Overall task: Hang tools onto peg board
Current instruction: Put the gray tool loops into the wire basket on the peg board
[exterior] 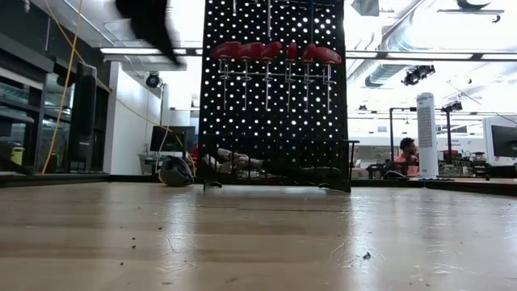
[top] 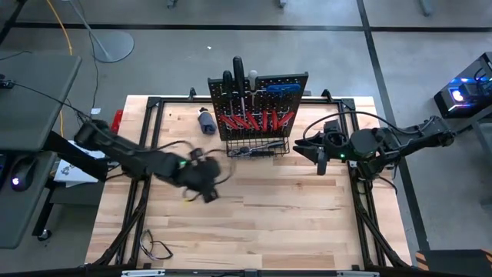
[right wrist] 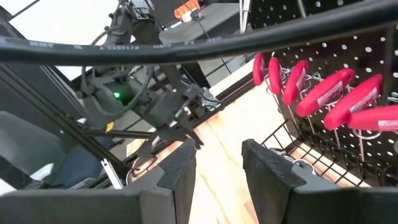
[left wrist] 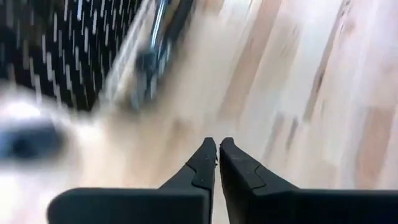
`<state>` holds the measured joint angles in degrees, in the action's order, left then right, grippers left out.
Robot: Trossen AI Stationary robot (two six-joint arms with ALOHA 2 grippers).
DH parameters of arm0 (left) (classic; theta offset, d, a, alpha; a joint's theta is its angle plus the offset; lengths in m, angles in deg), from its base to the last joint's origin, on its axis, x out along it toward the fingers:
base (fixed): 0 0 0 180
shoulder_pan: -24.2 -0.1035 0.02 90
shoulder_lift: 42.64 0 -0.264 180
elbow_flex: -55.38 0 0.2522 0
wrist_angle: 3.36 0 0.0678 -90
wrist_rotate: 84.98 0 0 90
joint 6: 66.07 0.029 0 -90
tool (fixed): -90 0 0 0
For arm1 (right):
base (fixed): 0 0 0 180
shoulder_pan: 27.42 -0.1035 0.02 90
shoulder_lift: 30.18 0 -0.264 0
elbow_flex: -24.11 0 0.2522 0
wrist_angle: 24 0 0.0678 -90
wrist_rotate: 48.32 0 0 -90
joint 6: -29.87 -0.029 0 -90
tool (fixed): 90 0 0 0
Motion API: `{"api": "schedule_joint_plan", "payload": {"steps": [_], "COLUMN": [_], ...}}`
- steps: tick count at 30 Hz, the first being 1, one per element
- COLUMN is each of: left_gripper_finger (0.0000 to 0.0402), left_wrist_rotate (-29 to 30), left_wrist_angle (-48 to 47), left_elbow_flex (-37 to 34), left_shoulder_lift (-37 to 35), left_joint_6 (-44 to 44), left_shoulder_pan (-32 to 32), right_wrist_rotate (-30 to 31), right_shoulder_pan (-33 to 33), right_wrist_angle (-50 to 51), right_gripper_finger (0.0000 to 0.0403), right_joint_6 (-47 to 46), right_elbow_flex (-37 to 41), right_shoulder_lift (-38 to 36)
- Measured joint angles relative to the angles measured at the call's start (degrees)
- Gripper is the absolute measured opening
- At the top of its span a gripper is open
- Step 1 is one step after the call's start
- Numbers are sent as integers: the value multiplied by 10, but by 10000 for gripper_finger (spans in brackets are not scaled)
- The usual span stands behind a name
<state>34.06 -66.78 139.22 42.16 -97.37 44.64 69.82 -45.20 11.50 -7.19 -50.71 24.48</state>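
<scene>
— While the left gripper [left wrist: 217,149] hangs over the bare wood in front of the peg board [top: 259,104], can you see what it holds?

— Nothing. Its two fingers are pressed together with no tool between them (look at the view from its wrist).

— Where are the tools, then?

— Most are up already. The red-handled hex keys [exterior: 275,52] hang in a row on the hooks, handles up, so they cannot slip down. More tools lie in the wire basket [top: 257,146] at the foot of the board, I think waiting their turn.

— And the right gripper [right wrist: 217,158]?

— It waits well above the basket's level, on the board's right side. Its fingers stand apart, with nothing in the gap.

— Why there?

— My guess is it wants to reach into the basket next. I cannot tell which tool it is after.

— Is the job nearly done?

— Far along, I would say, but the basket is not empty yet.
</scene>
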Motion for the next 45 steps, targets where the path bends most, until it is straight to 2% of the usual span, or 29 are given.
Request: {"api": "schedule_joint_plan", "payload": {"steps": [5,8,12,16,19,21,24,27,30,36,45], "left_gripper_finger": [2,1,0,8,25,42,72,102,128,170,209], "left_wrist_rotate": [14,45,63,41,-20,-58,-100,-171,-219,-239,-224], "left_wrist_angle": [5,16,19,64,151,203,259,309,363,448,418], "left_elbow_flex": [-182,-254,-301,-318,-319,-318,-318,-318,-318,-314,-280], "left_shoulder_lift": [-124,-194,-261,-282,-274,-261,-236,-204,-164,-82,5], "left_joint_6": [-272,-367,-362,-268,-155,-114,-103,-121,-138,-190,-198], "left_shoulder_pan": [54,19,-109,-281,-399,-463,-542,-597,-615,-615,-615], "right_wrist_rotate": [0,9,12,13,13,13,13,13,13,13,13], "right_shoulder_pan": [0,0,6,12,17,17,17,17,17,17,17], "right_wrist_angle": [3,3,3,3,3,3,2,2,2,2,3], "right_gripper_finger": [124,124,124,124,124,124,124,124,124,124,124], "right_joint_6": [0,0,0,0,0,-4,-5,-6,-15,-24,-30], "right_elbow_flex": [0,0,0,0,0,0,0,0,0,0,0], "right_shoulder_lift": [0,0,0,0,0,0,0,0,1,2,2]}}
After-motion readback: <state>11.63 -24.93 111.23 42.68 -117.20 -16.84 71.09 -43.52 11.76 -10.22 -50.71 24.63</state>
